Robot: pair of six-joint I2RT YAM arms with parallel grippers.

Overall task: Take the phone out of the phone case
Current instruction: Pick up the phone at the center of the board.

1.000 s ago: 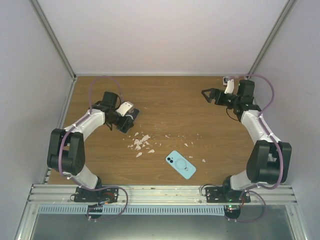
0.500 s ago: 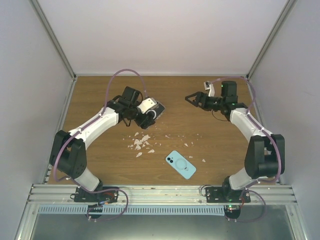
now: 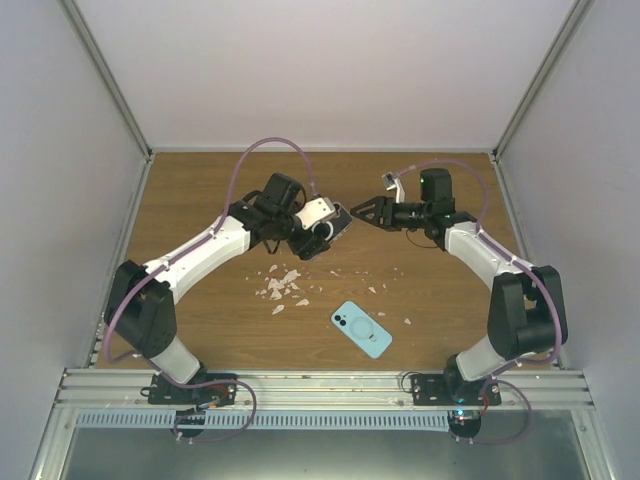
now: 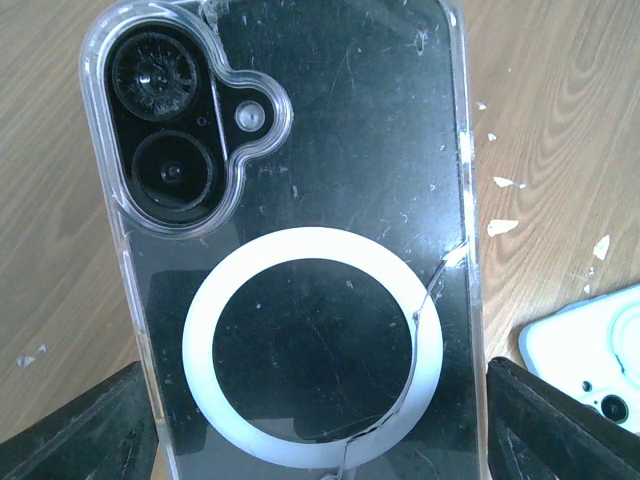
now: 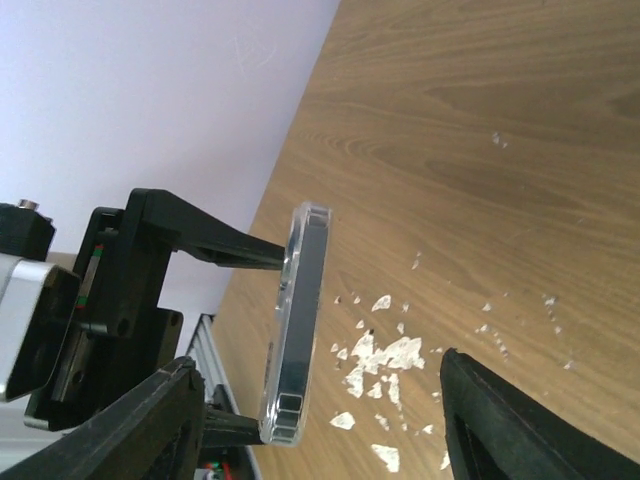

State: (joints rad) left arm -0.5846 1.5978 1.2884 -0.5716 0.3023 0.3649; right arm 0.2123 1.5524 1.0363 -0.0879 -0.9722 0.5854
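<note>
As I have swung in from both sides this last second, my left gripper [image 3: 322,236], clamped on the black phone [image 4: 300,180] in its clear case [image 4: 468,200], now hangs beyond the blue phone [image 3: 361,329] lying flat (on the side away from me), and my right gripper [image 3: 356,212], jaws spread wide, faces the case's edge, seemingly close enough to start prying.

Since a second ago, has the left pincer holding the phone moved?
Yes. The left pincer, shut on the cased phone, swung right toward the middle of the table; the blue case lying there stayed put.
</note>
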